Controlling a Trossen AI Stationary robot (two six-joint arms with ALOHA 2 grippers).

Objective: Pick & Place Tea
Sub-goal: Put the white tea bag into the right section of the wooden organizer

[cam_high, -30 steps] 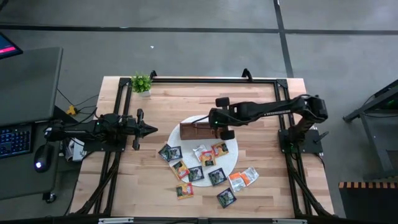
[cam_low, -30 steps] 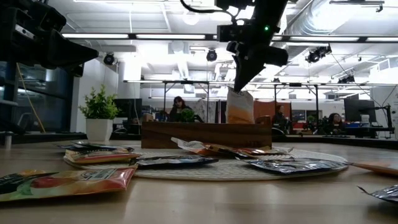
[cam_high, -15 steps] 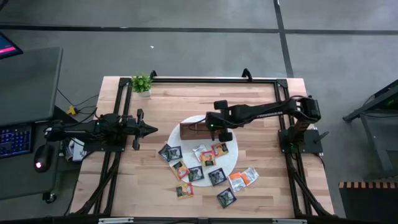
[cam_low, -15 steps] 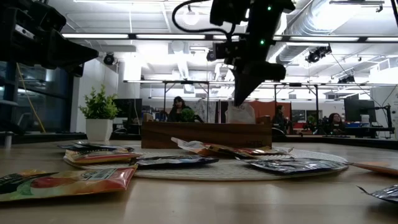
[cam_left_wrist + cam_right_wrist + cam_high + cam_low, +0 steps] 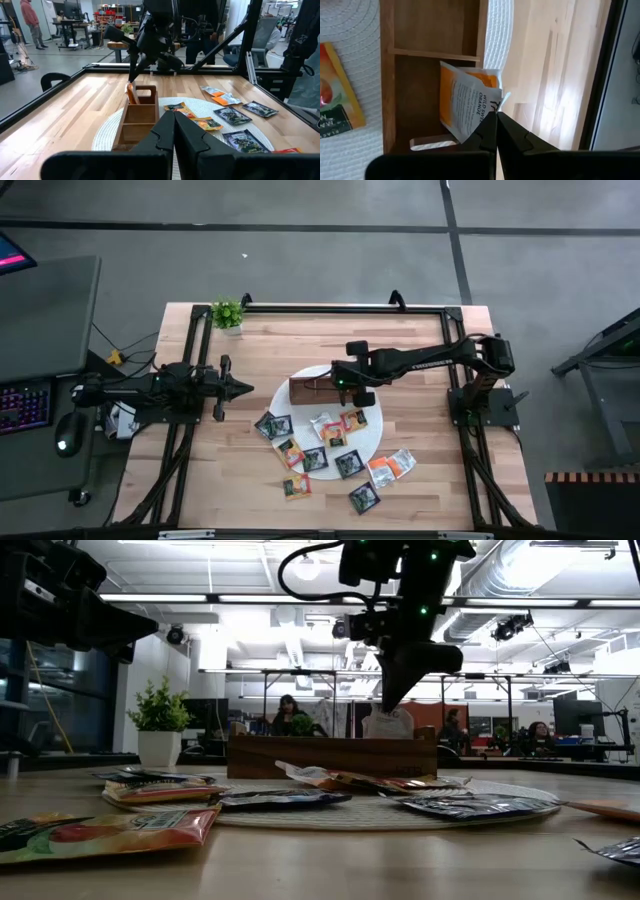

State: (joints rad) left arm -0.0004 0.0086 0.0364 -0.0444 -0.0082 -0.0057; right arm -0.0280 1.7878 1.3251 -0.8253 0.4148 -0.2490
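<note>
High: right gripper [image 5: 338, 385] over wooden box [image 5: 318, 391], table centre; left gripper [image 5: 244, 388] idle at 9 o'clock, closed on nothing; loose sachets [image 5: 322, 450] toward 6 o'clock
Right wrist: fingers clamped on orange sachet [image 5: 467, 104], upright in box's end compartment

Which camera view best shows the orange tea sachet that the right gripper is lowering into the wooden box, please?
The right wrist view: the orange tea sachet sits mid-frame, pinched over the brown wooden box. The left wrist view shows an orange sliver, the low view only its top, and the high view hides it under the right gripper.
</note>
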